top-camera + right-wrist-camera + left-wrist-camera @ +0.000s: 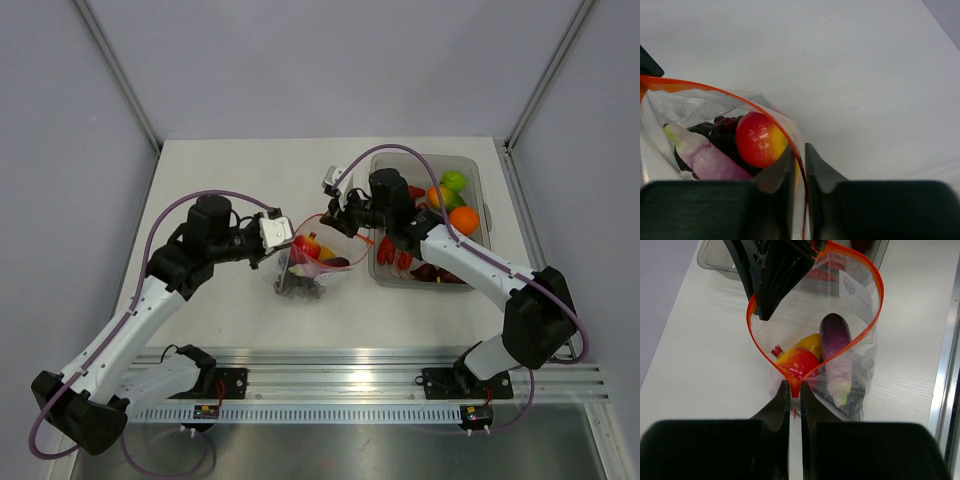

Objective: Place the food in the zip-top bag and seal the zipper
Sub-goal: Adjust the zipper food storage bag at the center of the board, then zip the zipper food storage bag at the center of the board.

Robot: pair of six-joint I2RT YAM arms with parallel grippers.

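The zip-top bag stands on the table between my grippers, its mouth held wide open. Its zipper forms an orange loop. My left gripper is shut on the near end of the zipper. My right gripper is shut on the opposite rim of the bag, and its black fingers show at the far side in the left wrist view. Inside the bag lie a red-yellow fruit, a yellow piece, a purple aubergine and dark grapes.
A rigid clear tub stands at the right and holds a green fruit, an orange and red pieces. The right arm reaches across the tub's left side. A metal rail runs along the near table edge.
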